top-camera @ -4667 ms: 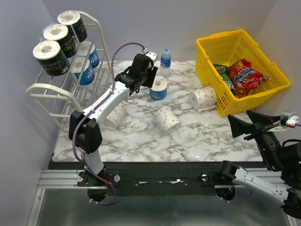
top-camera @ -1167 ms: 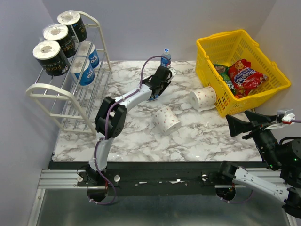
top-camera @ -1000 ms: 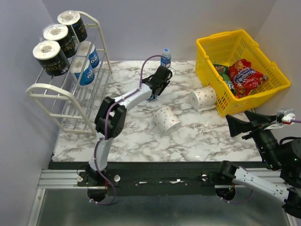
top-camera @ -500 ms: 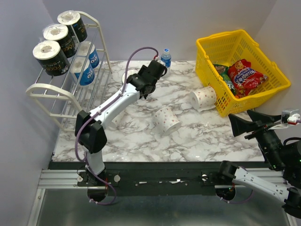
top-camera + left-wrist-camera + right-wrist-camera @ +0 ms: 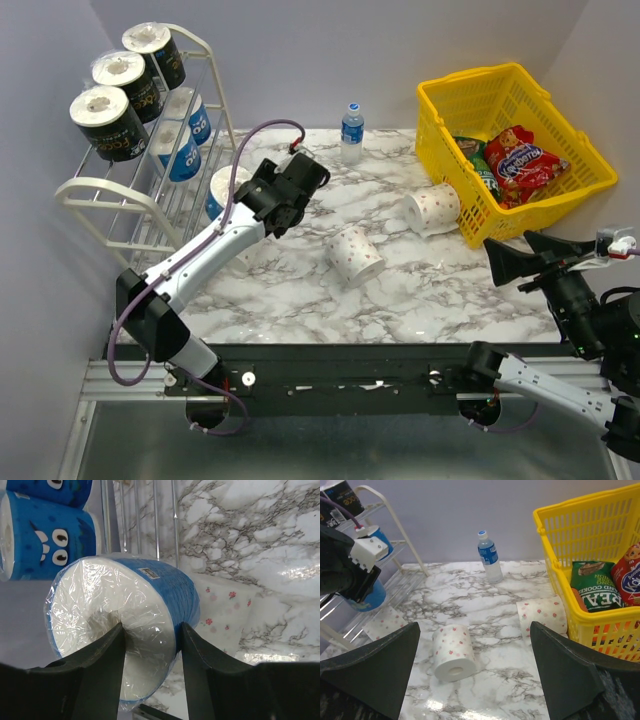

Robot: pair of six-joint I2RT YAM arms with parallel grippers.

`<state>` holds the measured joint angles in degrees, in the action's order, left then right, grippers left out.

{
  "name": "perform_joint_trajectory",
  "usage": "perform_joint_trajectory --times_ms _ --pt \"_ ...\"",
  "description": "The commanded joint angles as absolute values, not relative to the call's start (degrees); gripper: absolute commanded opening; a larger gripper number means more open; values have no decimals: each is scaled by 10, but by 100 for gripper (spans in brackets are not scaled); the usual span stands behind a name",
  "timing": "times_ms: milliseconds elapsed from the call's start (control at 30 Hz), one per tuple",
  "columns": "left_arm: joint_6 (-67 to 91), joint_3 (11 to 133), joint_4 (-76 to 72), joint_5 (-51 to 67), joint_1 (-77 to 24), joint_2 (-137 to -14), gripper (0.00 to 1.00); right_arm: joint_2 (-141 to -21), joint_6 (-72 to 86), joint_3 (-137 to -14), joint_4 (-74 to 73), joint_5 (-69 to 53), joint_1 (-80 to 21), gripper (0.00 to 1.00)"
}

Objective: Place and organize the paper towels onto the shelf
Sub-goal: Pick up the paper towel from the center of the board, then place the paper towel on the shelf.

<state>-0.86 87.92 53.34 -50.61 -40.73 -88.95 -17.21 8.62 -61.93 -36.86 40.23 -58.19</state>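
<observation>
My left gripper (image 5: 243, 196) is shut on a blue paper towel roll (image 5: 125, 625), one finger in its core, and holds it above the table next to the white shelf (image 5: 110, 205). The roll also shows in the top view (image 5: 222, 187). The shelf holds three black rolls (image 5: 105, 120) on top and two blue rolls (image 5: 185, 135) on the middle tier. A dotted white roll (image 5: 355, 255) lies mid-table, another (image 5: 433, 208) by the basket, a third (image 5: 225, 617) lies under my left arm. My right gripper (image 5: 472, 672) is open and empty, raised at the near right.
A yellow basket (image 5: 455, 135) with snack bags stands at the back right. A small water bottle (image 5: 351, 131) stands at the back middle. The shelf's thin bars (image 5: 155, 520) are right behind the held roll.
My left gripper took hold of the blue roll mid-table, lifted it and carried it left to the shelf. The right arm stayed nearly still.
</observation>
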Motion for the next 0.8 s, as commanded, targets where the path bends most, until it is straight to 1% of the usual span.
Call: perform_joint_trajectory --times_ms 0,200,400,600,767 --pt "-24 858 509 -553 -398 -823 40 -171 109 -631 -373 404 -586 100" --pt "-31 860 528 -549 -370 -824 40 -170 126 -595 -368 384 -586 100" --pt "-34 853 525 -533 -338 -807 40 -163 108 -584 -354 379 -585 100" --pt "-40 838 526 -524 -300 -800 40 -138 93 -558 -333 391 -585 100" --pt "-41 831 527 -530 -294 -800 40 -134 76 -551 -327 402 -585 100"
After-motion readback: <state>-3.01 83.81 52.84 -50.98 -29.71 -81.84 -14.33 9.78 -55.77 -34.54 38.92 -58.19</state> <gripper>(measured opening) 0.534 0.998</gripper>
